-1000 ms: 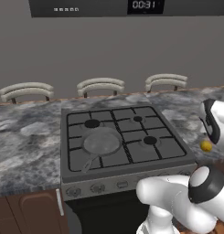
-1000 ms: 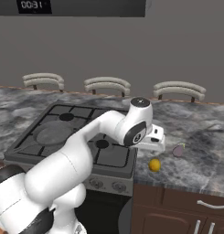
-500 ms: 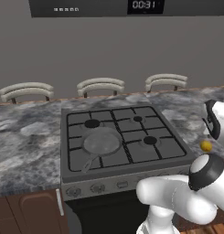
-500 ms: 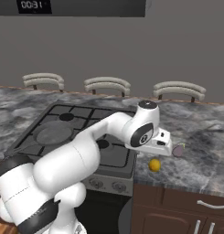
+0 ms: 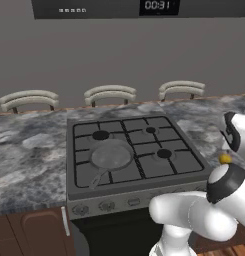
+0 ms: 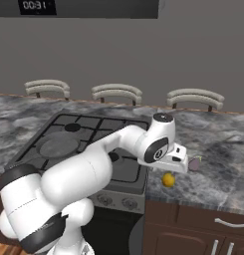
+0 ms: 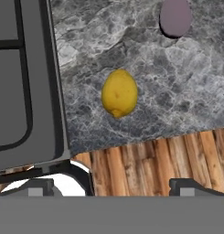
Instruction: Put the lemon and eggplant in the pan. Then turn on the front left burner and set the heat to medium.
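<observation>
Gripper [image 7: 111, 183], fingers spread, is poised above the lemon [image 7: 119, 93] on the table [image 7: 131, 50] beside the stove [image 7: 22, 82]; it should be centred and lowered squarely before closing.

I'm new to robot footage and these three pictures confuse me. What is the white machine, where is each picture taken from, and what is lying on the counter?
This is a rendered kitchen. The white machine is a robot arm on a base. Two cameras ride behind it, left and right, looking over the stove. The third sits on its hand, looking down past the tool, whose finger tips stand wide apart with nothing between them. On the stove's front left burner sits a grey pan, with nothing in it. On the marble counter right of the stove lie a yellow lemon and, apart from it, a purple eggplant.
</observation>
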You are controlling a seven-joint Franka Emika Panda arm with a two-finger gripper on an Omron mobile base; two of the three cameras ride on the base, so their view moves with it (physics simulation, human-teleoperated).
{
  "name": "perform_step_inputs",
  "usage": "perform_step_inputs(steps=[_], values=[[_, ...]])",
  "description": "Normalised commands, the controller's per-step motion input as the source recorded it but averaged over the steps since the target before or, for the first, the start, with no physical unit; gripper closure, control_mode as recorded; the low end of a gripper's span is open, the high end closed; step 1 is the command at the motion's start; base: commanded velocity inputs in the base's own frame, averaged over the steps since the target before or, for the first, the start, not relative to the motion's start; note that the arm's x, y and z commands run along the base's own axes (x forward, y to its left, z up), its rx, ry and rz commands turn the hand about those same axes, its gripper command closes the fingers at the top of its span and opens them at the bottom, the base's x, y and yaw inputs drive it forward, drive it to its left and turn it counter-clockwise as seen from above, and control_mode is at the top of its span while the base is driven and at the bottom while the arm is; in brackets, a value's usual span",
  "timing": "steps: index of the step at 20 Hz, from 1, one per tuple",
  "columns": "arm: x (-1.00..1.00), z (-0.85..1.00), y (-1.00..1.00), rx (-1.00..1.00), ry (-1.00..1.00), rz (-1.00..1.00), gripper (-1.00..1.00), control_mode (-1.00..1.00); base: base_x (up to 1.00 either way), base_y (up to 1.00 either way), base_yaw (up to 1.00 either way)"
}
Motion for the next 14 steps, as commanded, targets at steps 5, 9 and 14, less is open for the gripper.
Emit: perform_step_inputs(steps=[5, 9, 14], values=[[0.09, -0.2, 0.0, 0.0, 0.0, 0.0, -1.0, -1.0, 0.0, 0.0, 0.0], [0.12, -0.18, 0.0, 0.0, 0.0, 0.0, -1.0, -1.0, 0.0, 0.0, 0.0], [0.13, -0.17, 0.0, 0.0, 0.01, 0.0, -1.0, -1.0, 0.0, 0.0, 0.0]])
